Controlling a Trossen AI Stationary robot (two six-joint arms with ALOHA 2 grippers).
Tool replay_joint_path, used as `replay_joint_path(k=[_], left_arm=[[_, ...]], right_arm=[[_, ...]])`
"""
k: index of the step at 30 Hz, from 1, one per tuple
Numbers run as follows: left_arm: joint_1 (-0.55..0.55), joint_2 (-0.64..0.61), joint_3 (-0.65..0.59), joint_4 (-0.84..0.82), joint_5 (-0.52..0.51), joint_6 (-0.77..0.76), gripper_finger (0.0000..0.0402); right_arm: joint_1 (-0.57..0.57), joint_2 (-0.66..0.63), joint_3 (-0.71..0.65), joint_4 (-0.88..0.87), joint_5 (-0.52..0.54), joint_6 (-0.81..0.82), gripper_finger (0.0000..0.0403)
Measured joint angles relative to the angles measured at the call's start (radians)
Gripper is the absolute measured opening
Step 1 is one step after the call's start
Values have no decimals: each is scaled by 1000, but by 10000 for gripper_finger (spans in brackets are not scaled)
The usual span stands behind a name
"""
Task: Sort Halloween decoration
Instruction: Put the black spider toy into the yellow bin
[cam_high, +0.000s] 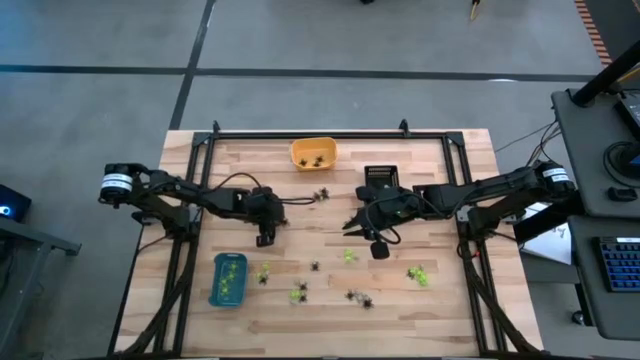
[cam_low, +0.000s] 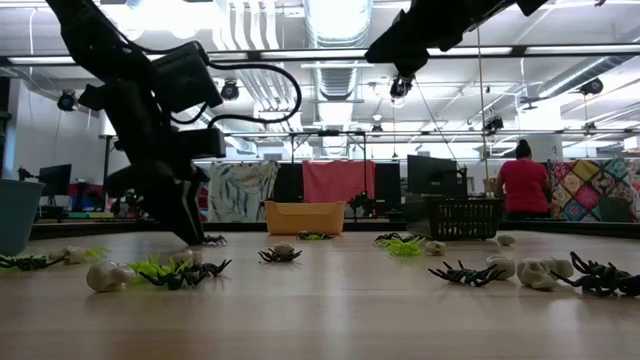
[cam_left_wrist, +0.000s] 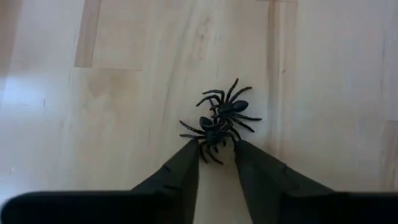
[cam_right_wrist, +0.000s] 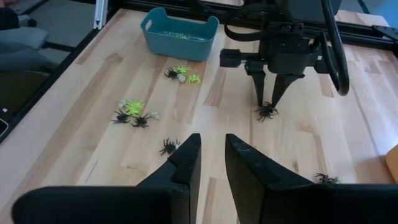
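Spiders (cam_left_wrist: 219, 121) look featherlight, stiff-legged, likely to skitter. Left hand (cam_left_wrist: 216, 151) sits on the tabletop (cam_high: 470, 300) mid-left, fingers part-open, straddling two tangled ones; best pinched at the body. Right hand (cam_high: 377, 240) hovers centre, narrow gap, grasping nothing.

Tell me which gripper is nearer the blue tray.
Left. The left gripper is down on the table just up and right of the blue tray; the right gripper is far across the table to the tray's right.
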Motion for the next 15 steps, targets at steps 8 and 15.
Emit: replay_joint_path(k=[8,15], left_arm=[[0,-1,-1,4,-5,6,5],[0,-52,-6,-13,-10,4,0]], right_arm=[[0,0,0,4,0,15,61],[0,0,0,4,0,27,62]])
